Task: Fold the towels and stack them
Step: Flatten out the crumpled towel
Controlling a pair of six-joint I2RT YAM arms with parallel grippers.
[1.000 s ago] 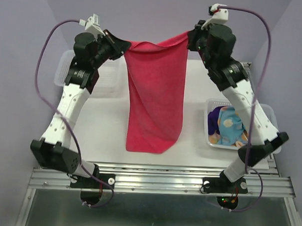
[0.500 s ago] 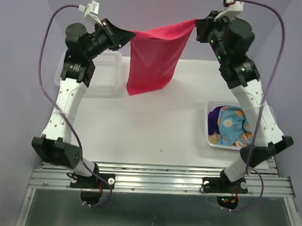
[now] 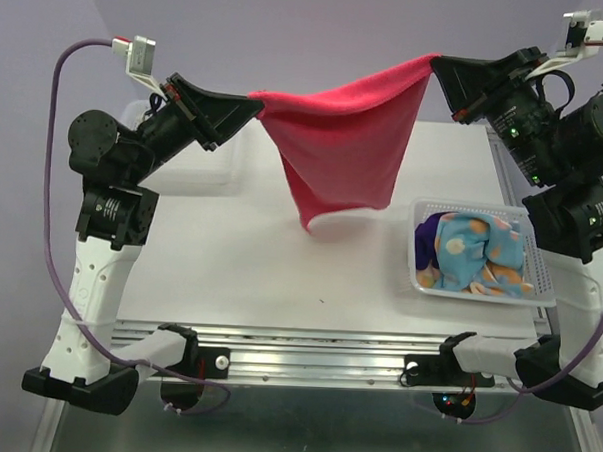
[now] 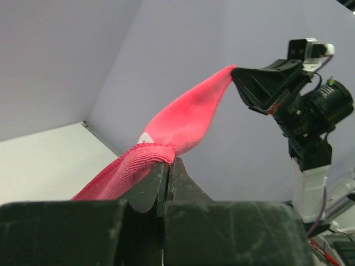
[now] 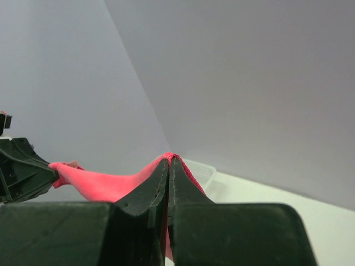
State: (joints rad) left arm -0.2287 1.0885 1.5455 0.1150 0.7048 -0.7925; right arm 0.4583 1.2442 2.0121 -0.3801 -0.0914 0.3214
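One fuzzy magenta towel [image 3: 340,148], sagging triangle, corners pinched

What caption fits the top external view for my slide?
Left tool and right tool stretch a pink towel in mid-air above the table; more towels fill a basket.

top: above-behind, looking down | wrists: close behind own fingers [image 4: 147,191], facing each other | shared: pink towel [image 3: 345,148]

Lavender walls [image 3: 320,27], white table [image 3: 240,253] (matte)
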